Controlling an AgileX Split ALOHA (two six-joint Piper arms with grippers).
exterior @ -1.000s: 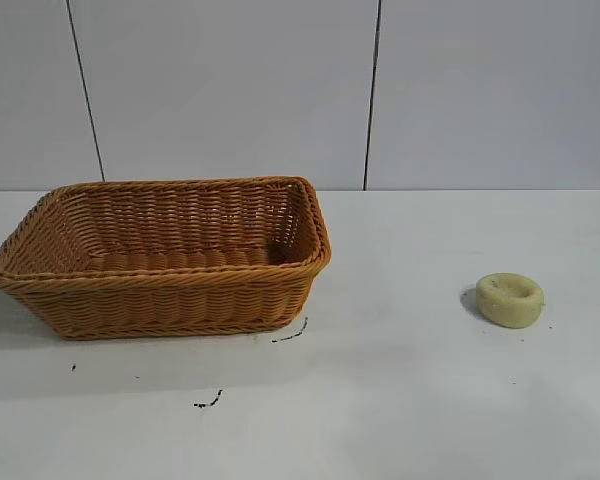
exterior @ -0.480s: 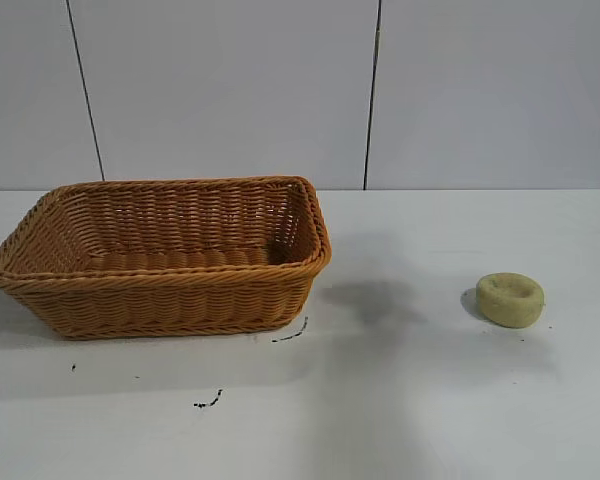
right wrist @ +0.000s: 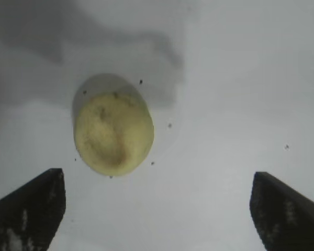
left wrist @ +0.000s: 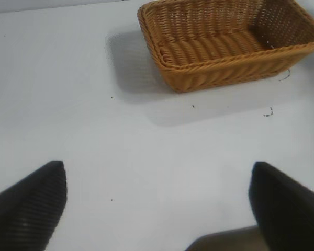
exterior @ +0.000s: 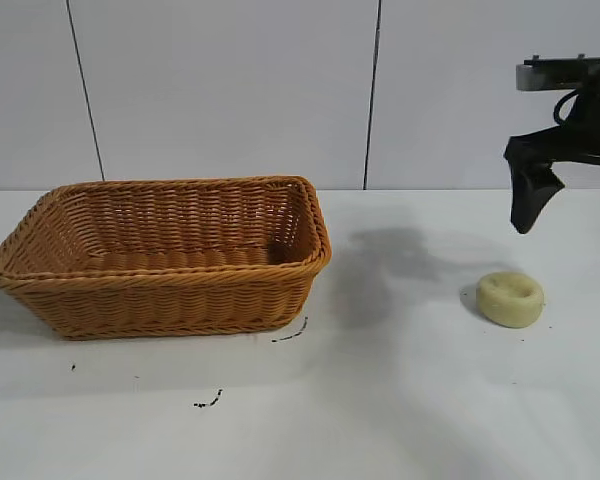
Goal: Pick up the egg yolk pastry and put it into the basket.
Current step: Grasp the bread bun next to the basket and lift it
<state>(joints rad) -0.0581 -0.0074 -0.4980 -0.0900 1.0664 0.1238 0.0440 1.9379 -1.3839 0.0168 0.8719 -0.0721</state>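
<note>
While a white table (exterior: 410, 400) fills the lower part of the exterior view, a pale panelled wall (exterior: 230, 90) rises behind it. A large orange-brown woven wicker basket (exterior: 160, 255) sits on the left part of the table, rectangular, with flaring sides and a braided rim. A few small dark marks (exterior: 208, 402) dot the table just in front of the basket.

At the far right edge, the right gripper (exterior: 570, 205) hangs in the air above the table, its dark fingers (exterior: 529, 195) spread wide apart and holding nothing. It casts a soft grey shadow (exterior: 390, 265) on the table between the basket and the pastry.

Below the right gripper, on the right part of the table and well apart from the basket, rests the egg yolk pastry (exterior: 510, 299), a small round pale yellow-green puck with an indented top. Seen from the right wrist, the pastry (right wrist: 114, 132) lies on the table beyond the spread fingertips, touching neither.

The left gripper (left wrist: 157, 206) appears only in its own wrist view, fingers spread wide over bare table, with the basket (left wrist: 227, 44) well beyond it.
</note>
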